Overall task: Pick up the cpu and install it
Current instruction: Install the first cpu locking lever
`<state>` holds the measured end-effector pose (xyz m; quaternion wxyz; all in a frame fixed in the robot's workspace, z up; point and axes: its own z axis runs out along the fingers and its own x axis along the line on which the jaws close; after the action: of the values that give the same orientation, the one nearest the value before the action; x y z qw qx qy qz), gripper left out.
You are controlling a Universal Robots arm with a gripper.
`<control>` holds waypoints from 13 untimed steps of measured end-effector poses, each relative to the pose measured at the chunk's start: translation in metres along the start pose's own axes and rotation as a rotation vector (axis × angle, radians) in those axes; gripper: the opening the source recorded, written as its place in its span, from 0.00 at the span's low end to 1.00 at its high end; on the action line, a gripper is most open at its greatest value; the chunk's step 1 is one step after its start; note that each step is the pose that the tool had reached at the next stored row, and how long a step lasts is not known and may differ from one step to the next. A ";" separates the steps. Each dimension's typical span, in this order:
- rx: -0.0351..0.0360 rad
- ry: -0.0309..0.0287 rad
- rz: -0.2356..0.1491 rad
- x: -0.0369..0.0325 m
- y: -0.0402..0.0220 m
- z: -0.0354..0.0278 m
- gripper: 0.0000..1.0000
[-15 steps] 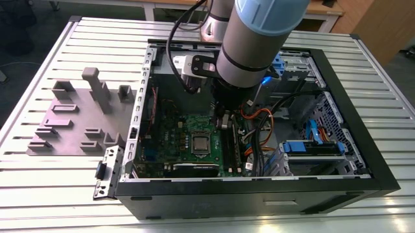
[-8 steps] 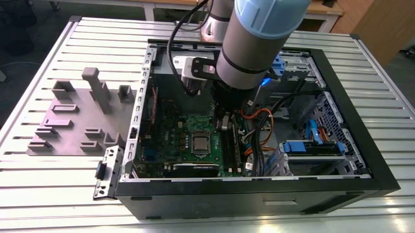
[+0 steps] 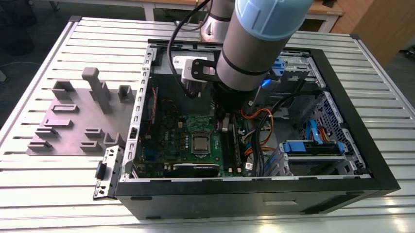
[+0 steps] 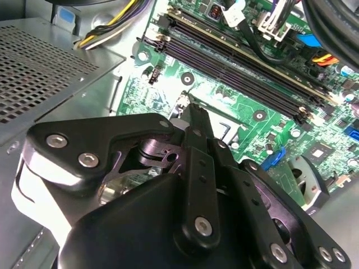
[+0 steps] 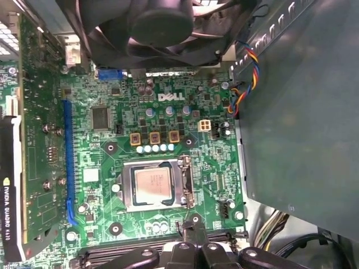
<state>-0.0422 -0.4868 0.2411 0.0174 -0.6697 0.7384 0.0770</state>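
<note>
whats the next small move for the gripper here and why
Probably a small lateral shift to centre the gripper over the cpu, then a slow descent. In the first wrist view the cpu already lies in the socket frame on the motherboard, with the fingertips above the board beside the socket, offset toward the memory slots.

the arm (image 3: 259, 43) reaches steeply down, its gripper (image 4: 196, 120) pointing downward with the jaws drawn together.

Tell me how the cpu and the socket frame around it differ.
In the first wrist view the cpu is a flat, square plate with a dull coppery-silver top; the socket frame is a brighter silver metal border, rectangular and open in the middle. The cpu lies inside; the frame surrounds it. Both sit flat on the green motherboard, metallic.
</note>
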 end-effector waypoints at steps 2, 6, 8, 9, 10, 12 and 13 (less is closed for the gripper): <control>-0.0002 0.0001 -0.001 0.0023 -0.0002 -0.0003 0.11; -0.0004 0.0003 -0.004 0.0060 -0.0005 -0.0007 0.11; -0.0006 0.0004 -0.004 0.0074 -0.0006 -0.0008 0.11; -0.0006 0.0003 -0.005 0.0081 -0.0007 -0.0009 0.11; -0.0006 0.0003 -0.005 0.0086 -0.0007 -0.0009 0.11; -0.0006 0.0004 -0.005 0.0097 -0.0009 -0.0009 0.11; -0.0006 0.0003 -0.005 0.0102 -0.0009 -0.0008 0.11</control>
<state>-0.0422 -0.4970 0.2404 0.0173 -0.6718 0.7366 0.0771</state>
